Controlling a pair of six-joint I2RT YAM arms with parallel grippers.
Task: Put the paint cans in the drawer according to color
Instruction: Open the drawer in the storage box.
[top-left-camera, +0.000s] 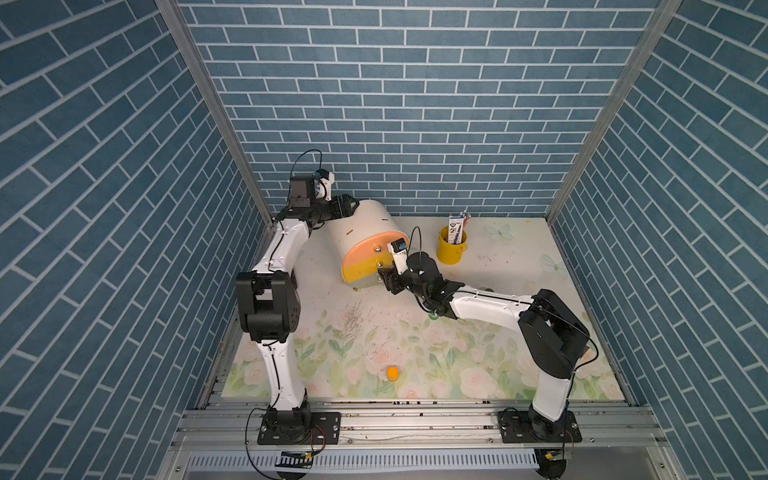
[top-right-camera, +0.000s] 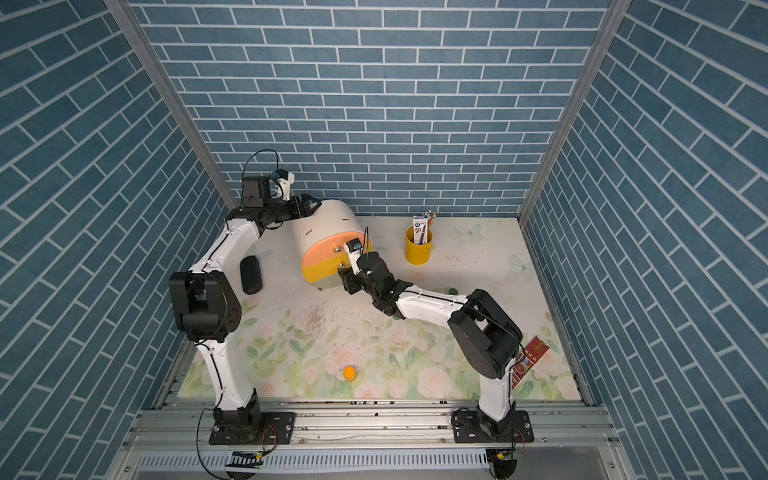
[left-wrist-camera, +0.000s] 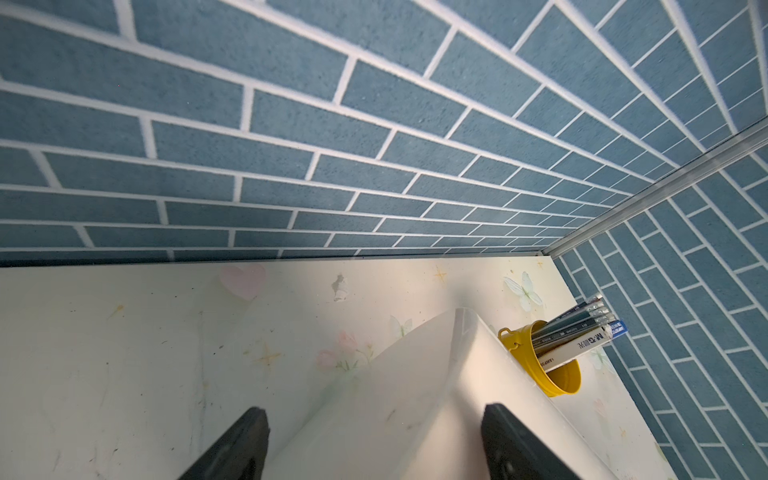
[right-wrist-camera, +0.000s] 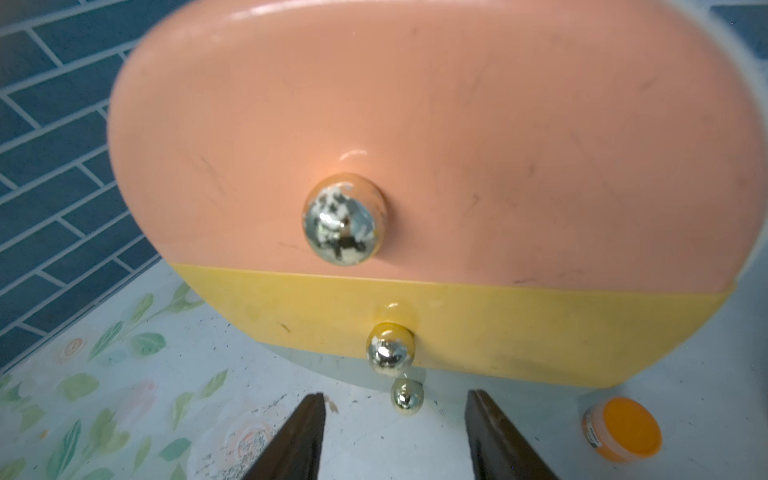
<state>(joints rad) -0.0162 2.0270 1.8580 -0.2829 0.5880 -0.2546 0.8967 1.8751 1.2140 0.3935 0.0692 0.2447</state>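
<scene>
The drawer (top-left-camera: 365, 245) (top-right-camera: 324, 249) is a cream arch-topped cabinet at the back of the table, with a peach front (right-wrist-camera: 415, 137) above a yellow one (right-wrist-camera: 498, 332). My left gripper (top-left-camera: 351, 206) (left-wrist-camera: 376, 440) is open, its fingers straddling the cabinet's cream rear edge (left-wrist-camera: 415, 395). My right gripper (top-left-camera: 381, 274) (right-wrist-camera: 397, 436) is open low in front of the cabinet. The lowest brass knob (right-wrist-camera: 407, 399) sits just beyond its tips. One orange-lidded paint can (top-left-camera: 392, 372) (top-right-camera: 350, 372) stands near the front. Another orange-lidded one (right-wrist-camera: 623, 430) lies beside the cabinet's foot.
A yellow bucket (top-left-camera: 451, 249) (left-wrist-camera: 557, 378) holding pencils and a small carton stands right of the cabinet. A black oblong object (top-right-camera: 251, 274) lies by the left arm. A red card (top-right-camera: 530, 359) lies at the right edge. The brick wall is close behind the cabinet.
</scene>
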